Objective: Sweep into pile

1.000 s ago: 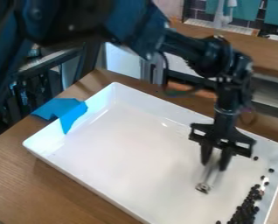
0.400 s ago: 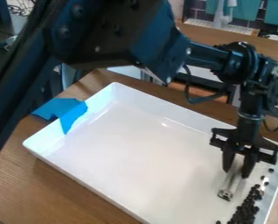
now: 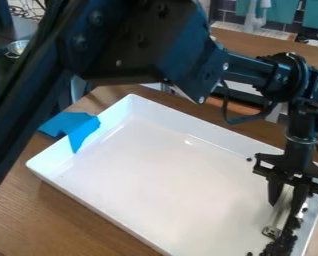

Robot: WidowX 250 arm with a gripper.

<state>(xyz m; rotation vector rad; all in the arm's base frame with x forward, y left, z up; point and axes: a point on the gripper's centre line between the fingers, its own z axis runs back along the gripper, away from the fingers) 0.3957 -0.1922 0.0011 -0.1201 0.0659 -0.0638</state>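
Dark bits [image 3: 278, 248] lie heaped in the near right of the white tray [image 3: 95, 206] (one stray sits farther up). Just at the heap's edge is a pale tool [image 3: 273, 227]; the gripper [image 3: 285, 208] has its jaws partly closed, pinching it. Blue tape [image 3: 82, 131] hangs over the far left rim.

A smooth, glossy finish is shown by the white tray [image 3: 162, 185], whose hard surface is marked by bright highlights. The table [image 3: 75, 215] is faced in wood, its brown grain seen under a low sheen. A matt, papery look is given by the blue tape [image 3: 71, 125]. Dull black plastic is suggested on the gripper [image 3: 286, 207], and a metallic gleam is caught on the tool [image 3: 272, 230]. Shiny metal is seen in the bowl [image 3: 17, 48].
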